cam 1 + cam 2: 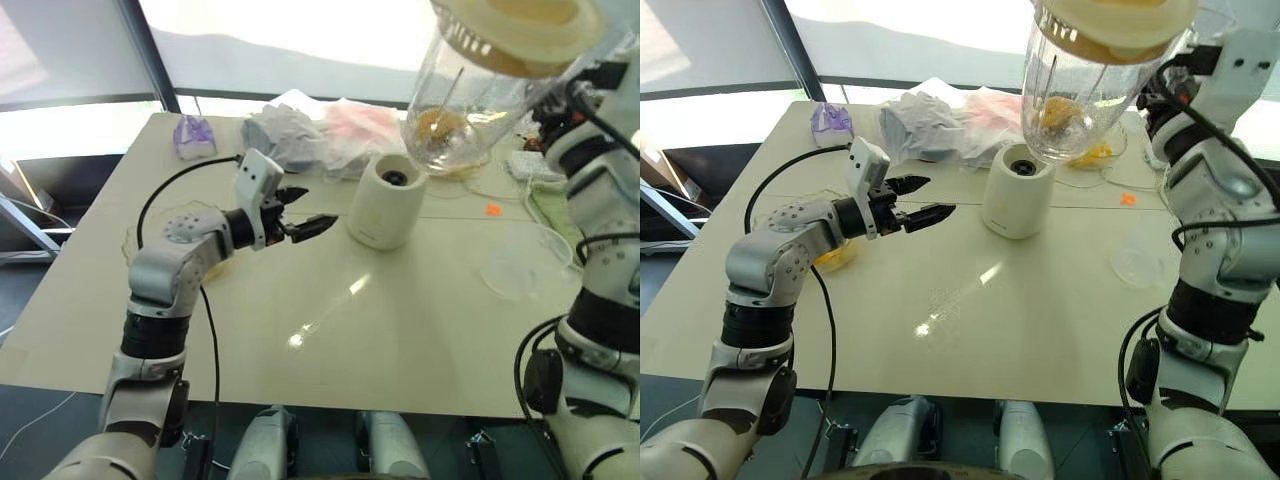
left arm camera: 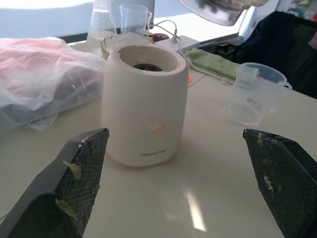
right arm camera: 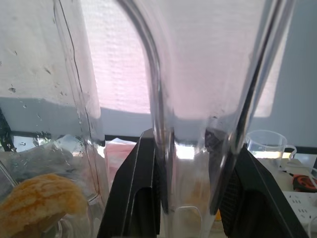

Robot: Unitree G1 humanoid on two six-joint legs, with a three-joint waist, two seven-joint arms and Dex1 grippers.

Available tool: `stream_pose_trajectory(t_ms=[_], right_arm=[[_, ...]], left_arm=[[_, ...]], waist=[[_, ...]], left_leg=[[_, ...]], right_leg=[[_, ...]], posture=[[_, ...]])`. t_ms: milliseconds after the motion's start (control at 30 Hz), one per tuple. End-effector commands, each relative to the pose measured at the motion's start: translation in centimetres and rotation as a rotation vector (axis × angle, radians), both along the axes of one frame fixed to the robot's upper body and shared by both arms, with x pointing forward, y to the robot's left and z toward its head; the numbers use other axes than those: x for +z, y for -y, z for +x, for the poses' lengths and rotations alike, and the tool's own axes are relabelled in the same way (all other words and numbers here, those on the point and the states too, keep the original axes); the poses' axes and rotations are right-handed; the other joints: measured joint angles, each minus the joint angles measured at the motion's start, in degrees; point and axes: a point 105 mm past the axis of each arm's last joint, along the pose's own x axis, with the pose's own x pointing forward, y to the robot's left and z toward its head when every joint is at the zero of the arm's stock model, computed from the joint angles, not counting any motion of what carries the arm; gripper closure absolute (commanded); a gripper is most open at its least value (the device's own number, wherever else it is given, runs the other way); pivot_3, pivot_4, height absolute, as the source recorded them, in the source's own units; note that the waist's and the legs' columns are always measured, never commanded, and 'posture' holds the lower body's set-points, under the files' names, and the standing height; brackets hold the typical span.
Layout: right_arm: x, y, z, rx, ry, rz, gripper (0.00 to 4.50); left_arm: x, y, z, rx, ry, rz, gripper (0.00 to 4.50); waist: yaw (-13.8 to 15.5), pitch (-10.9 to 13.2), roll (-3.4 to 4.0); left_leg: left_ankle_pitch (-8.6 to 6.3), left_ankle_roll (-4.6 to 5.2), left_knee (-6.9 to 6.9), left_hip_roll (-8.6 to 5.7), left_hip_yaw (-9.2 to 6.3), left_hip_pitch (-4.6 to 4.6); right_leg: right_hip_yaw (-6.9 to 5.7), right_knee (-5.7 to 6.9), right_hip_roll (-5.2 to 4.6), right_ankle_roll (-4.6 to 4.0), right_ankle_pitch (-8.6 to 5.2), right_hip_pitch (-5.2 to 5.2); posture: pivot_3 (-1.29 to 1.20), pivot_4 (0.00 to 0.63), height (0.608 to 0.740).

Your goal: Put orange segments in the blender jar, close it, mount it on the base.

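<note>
The right gripper [image 3: 185, 198] is clamped on the side handle of the blender jar [image 1: 1080, 90], its two black fingers pinching the clear loop from either side, and the jar hangs in the air at the far right of the table [image 1: 330, 330], above and a little to the right of the base [image 1: 1018, 190]. The pale-yellow lid [image 1: 1118, 25] sits on the jar's wide mouth, and a few orange segments [image 1: 1055, 112] lie at the narrow bottom end. The jar looks like stiff, smooth plastic, fairly light even with fruit inside, but top-heavy and held off-centre, so I would expect it to swing or twist around the handle; the handle is the sensible place to hold it, since the walls are wide and slick. The left gripper [image 1: 300, 215] hovers level just left of the base, fingers wide apart and holding nothing, with bits of pulp stuck to its pads [image 2: 79, 173]. The base looks squat, rigid and heavy enough to stand firm, though its glossy cream sides could slide on the table when the jar is pressed into the black socket [image 2: 147, 66], so bracing its flanks seems wise. A clear measuring cup [image 2: 255, 91] stands on the table to the right.
</note>
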Motion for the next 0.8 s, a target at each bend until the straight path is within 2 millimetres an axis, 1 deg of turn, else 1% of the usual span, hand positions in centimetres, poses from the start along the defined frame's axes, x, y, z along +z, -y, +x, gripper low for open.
stream_pose_trajectory(t_ms=[33, 100, 200, 400, 600, 700, 800], right_arm=[[1.8, 0.4, 1.1, -0.008, 0.041, -0.016, 3.60], [1.1, 0.0, 2.7, 0.008, -0.001, -0.020, 3.60], [0.6, -0.5, 4.2, 0.026, -0.026, -0.024, 3.60], [0.9, -1.6, 6.4, 0.060, -0.026, -0.024, 3.60], [0.5, -2.6, 7.5, 0.105, -0.050, -0.038, 3.60], [-0.1, -3.2, 7.6, 0.127, -0.076, -0.053, 3.60], [-0.4, -3.2, 7.5, 0.130, -0.084, -0.057, 3.60]], left_arm=[[1.4, -0.1, -0.6, 0.000, 0.081, -0.004, 0.01], [1.8, -0.4, -0.6, 0.020, 0.105, -0.017, 0.01], [2.0, -0.5, -0.9, 0.026, 0.135, -0.011, 0.01], [2.1, -0.5, -1.2, 0.032, 0.144, -0.011, 0.01], [2.0, -0.7, -1.2, 0.052, 0.146, -0.012, 0.01], [1.9, -0.9, -1.2, 0.064, 0.143, -0.009, 0.01], [1.8, -1.0, -1.1, 0.073, 0.142, -0.011, 0.01]], waist=[[-0.2, 0.0, 0.00], [-0.4, 0.0, 0.02], [-0.4, 0.1, 0.05], [-0.4, 0.1, 0.10], [-0.4, 0.1, 0.10], [-0.4, 0.1, 0.10], [-0.4, 0.1, 0.10]], left_leg=[[0.00, 0.00, 0.00, 0.00, 0.01, -0.02], [0.00, 0.00, -0.01, -0.01, 0.04, -0.05], [0.00, 0.00, -0.04, -0.01, 0.07, -0.13], [0.04, -0.07, -0.31, 0.00, 0.08, -0.13], [0.07, -0.12, -0.43, 0.00, 0.09, -0.13], [0.07, -0.13, -0.47, 0.00, 0.10, -0.13], [0.08, -0.14, -0.47, 0.00, 0.10, -0.13]], right_leg=[[0.00, -0.04, -0.01, 0.00, 0.00, 0.00], [0.01, -0.09, -0.03, 0.01, 0.01, -0.01], [0.02, -0.10, -0.04, 0.02, 0.01, -0.12], [0.02, -0.10, -0.03, 0.03, 0.02, -0.26], [0.01, -0.18, -0.03, 0.03, 0.02, -0.27], [0.01, -0.18, -0.03, 0.03, 0.02, -0.27], [0.01, -0.18, -0.04, 0.03, 0.02, -0.27]], posture=[[0.00, 0.150, 0.740], [0.00, 0.150, 0.740], [0.00, 0.150, 0.740], [0.00, 0.150, 0.740], [0.00, 0.150, 0.740], [0.00, 0.150, 0.740], [0.00, 0.150, 0.740]])
